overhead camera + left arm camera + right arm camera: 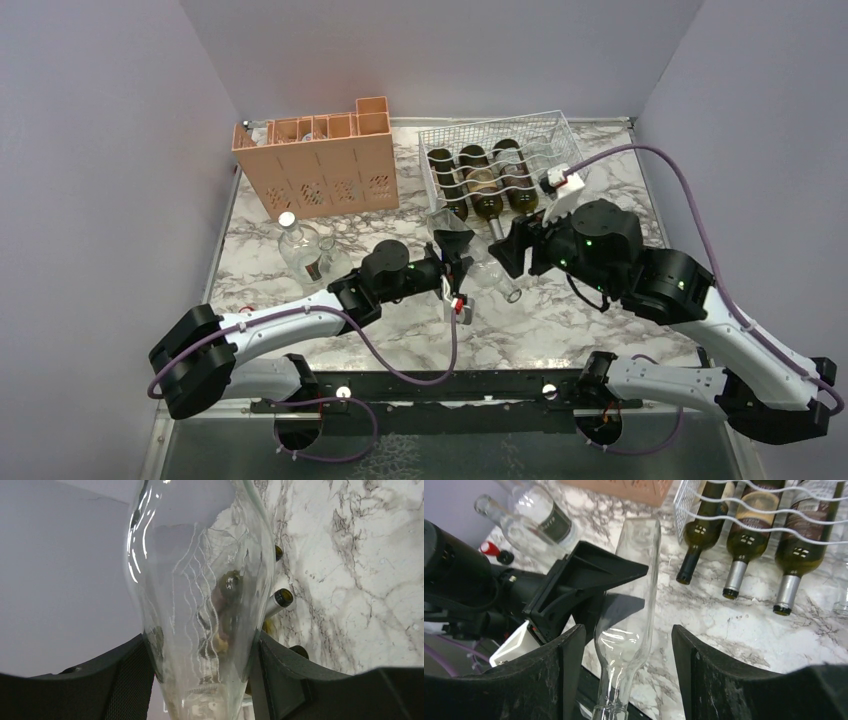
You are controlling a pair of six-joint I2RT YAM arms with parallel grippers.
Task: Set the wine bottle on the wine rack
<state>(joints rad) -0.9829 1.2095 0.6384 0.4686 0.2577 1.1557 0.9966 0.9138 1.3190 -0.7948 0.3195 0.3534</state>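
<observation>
Precariously gripped the clear bottle [638, 565] in the left claw [202, 680] alone, with the right claw [626, 635] released; risked smooth glass slipping.

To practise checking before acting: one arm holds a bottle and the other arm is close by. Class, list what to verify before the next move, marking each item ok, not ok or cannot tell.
1. Is the left gripper clamped on the clear bottle? ok.
2. Is the right gripper closed on that bottle? not ok; its fingers stand apart on either side.
3. Does the wine rack have a free cradle? cannot tell; three dark bottles fill the left cradles and the right end is unclear.
4. Are the stored bottles lying settled in their cradles? ok.
</observation>
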